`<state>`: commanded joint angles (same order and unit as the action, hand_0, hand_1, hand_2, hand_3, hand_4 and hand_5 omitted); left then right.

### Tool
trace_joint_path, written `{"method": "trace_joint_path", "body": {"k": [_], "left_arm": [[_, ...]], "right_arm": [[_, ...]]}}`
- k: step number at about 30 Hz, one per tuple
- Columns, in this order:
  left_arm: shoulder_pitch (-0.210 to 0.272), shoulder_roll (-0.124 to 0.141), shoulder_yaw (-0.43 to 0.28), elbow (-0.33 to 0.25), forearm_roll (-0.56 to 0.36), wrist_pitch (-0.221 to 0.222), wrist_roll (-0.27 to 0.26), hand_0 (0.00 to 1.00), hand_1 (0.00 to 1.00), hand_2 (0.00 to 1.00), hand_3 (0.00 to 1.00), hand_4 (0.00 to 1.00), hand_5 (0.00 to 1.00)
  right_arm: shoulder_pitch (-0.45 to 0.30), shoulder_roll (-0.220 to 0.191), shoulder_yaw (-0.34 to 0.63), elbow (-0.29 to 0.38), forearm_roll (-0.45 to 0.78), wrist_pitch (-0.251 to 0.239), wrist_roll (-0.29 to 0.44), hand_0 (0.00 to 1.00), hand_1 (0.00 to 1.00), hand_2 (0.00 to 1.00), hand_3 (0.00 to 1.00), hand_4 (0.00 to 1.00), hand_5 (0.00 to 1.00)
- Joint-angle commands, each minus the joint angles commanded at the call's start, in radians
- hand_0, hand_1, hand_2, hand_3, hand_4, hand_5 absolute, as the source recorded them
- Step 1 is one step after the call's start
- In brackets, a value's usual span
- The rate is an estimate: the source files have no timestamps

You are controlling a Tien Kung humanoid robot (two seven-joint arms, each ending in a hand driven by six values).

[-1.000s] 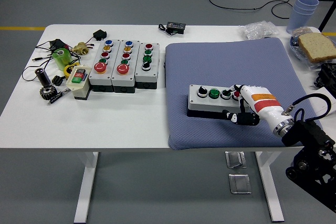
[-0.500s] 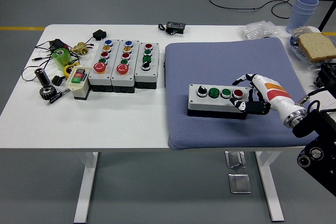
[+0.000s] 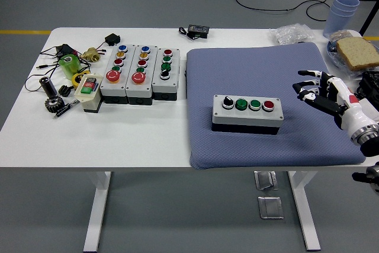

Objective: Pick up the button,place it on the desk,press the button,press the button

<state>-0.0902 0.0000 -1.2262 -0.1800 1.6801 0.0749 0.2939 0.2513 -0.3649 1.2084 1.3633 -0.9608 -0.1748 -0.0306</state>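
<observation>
Button box [image 3: 247, 112] sits on the blue-grey mat [image 3: 237, 69], a little below the mat's middle, flat, buttons up. Its long axis runs left to right across the view. Four caps in a row along the top: a black-and-white knob at the left, two green, one red at the right end.

Right hand [image 3: 323, 92] is drawing back over the mat's right part, fingers half open, holding nothing, fingertips aimed left toward the box. The box lies to the hand's left and slightly nearer the table's front edge; clear gap between the two, no contact. The red cap is the end closest to the hand. Left hand not in view.

Judgement: the box looks already set down; the hand has left it and is drawing back up and to the right.

Surface: white table [image 3: 142, 137], mat covering its right half. On the left, well apart from the hand, three more button boxes [image 3: 140, 72] stand side by side, with a small yellow switch box, cables and metal parts beside them. Far right corner: stacked blue cups [image 3: 343, 10], bread on a plate, a clear bag. Grey floor, loose cables beyond
</observation>
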Motion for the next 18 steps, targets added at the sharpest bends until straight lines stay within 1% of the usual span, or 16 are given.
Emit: {"method": "trace_joint_path", "body": {"k": [2,5,6,7,11,12,18], "left_arm": [[0.0,0.0,-0.003,0.0,0.001,0.0,0.001,0.643,0.624,0.611,0.565,0.309,0.859],[0.002,0.0,-0.005,0.0,0.007,0.0,0.001,0.643,0.624,0.611,0.565,0.309,0.859],[0.002,0.0,-0.005,0.0,0.008,-0.001,0.001,0.643,0.624,0.611,0.566,0.309,0.859],[0.004,0.0,-0.005,0.0,0.01,-0.001,0.001,0.643,0.624,0.611,0.566,0.309,0.859],[0.007,0.0,-0.006,0.0,0.018,-0.002,0.002,0.643,0.624,0.611,0.566,0.309,0.859],[0.008,0.0,-0.006,0.0,0.019,-0.002,0.002,0.643,0.623,0.611,0.564,0.309,0.859],[0.01,0.0,-0.006,0.0,0.029,-0.004,0.003,0.643,0.624,0.611,0.565,0.31,0.859]], "right_arm": [[-0.025,0.014,0.027,-0.004,0.085,0.004,-0.001,0.704,0.668,0.726,0.721,0.774,0.366],[-0.064,0.047,0.072,-0.008,0.208,0.013,0.011,0.704,0.668,0.726,0.721,0.774,0.366],[-0.077,0.063,0.091,-0.01,0.253,0.016,0.016,0.736,0.694,0.741,0.718,0.776,0.374],[-0.093,0.087,0.114,-0.013,0.299,0.019,0.026,0.736,0.694,0.741,0.718,0.776,0.374],[-0.124,0.132,0.151,-0.016,0.46,0.024,0.041,0.736,0.694,0.741,0.718,0.776,0.374],[-0.128,0.136,0.153,-0.016,0.49,0.024,0.043,0.726,0.689,0.737,0.716,0.782,0.393],[-0.144,0.14,0.155,-0.016,0.506,0.027,0.039,0.721,0.687,0.732,0.708,0.774,0.403]]}}
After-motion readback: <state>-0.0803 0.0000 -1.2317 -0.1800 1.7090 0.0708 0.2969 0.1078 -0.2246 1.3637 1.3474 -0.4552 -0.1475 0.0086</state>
